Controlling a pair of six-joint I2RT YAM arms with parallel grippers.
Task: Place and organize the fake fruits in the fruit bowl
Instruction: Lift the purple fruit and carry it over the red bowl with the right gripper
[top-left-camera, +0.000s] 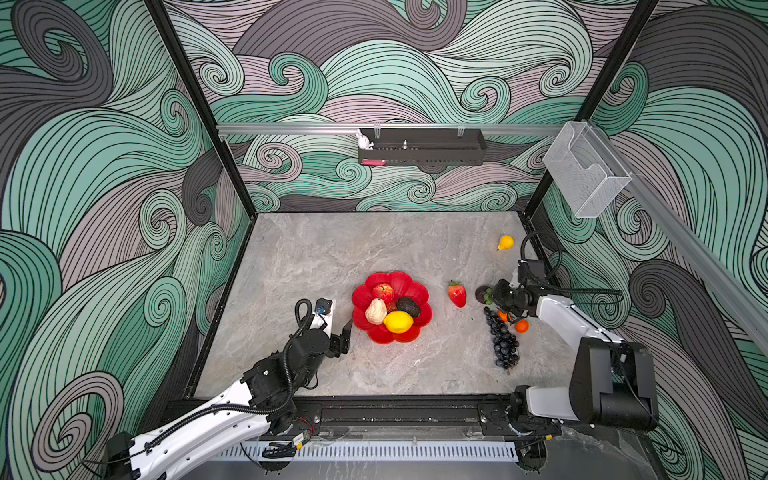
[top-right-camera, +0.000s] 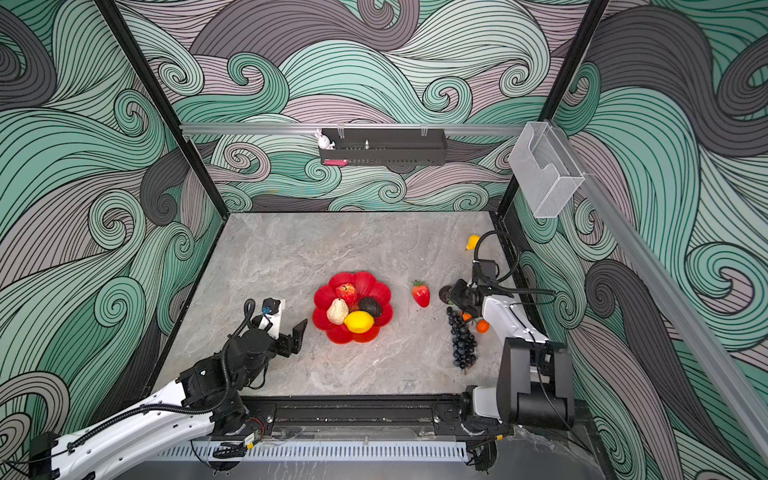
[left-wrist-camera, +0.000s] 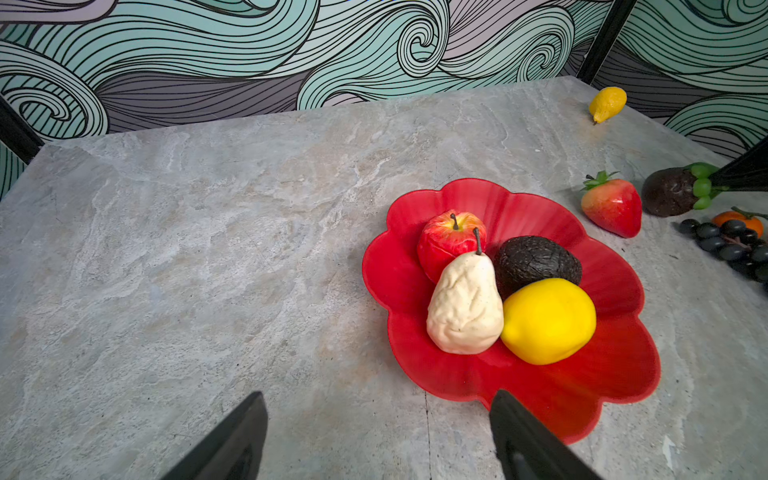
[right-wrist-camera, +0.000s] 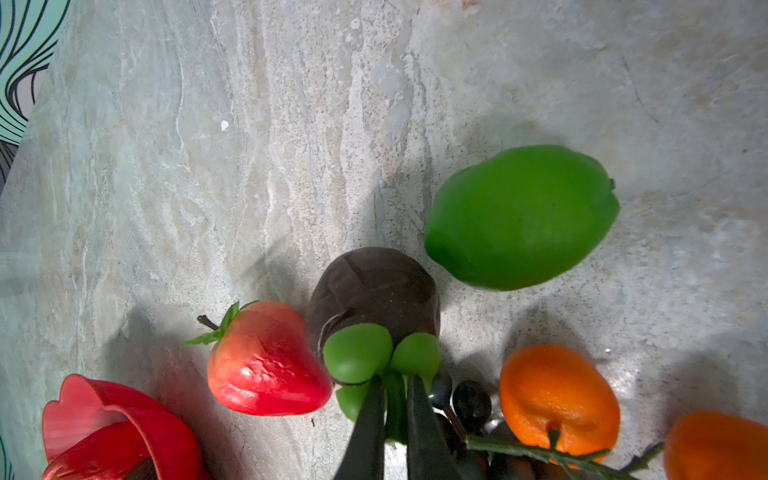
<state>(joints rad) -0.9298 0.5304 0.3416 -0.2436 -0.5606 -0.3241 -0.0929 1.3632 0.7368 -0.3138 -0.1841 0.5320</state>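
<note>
So the fruit bowl (top-left-camera: 403, 281) sits mid worktop (top-left-camera: 332, 257), holding apple (top-left-camera: 383, 292), pear (top-left-camera: 375, 311), avocado (top-left-camera: 408, 306) and lemon (top-left-camera: 398, 321). Off to its right, the right fingers (right-wrist-camera: 368, 419) pinch the green stem of a dark fruit (right-wrist-camera: 374, 286). The left fingers (left-wrist-camera: 232, 440) hang spread beside the bowl.

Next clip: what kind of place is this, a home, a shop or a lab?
Most likely a staged robot test cell, not a home: a marble-look tabletop boxed in by wave-patterned wall panels on a black frame, with a left arm and a right arm mounted on a front rail.
</note>
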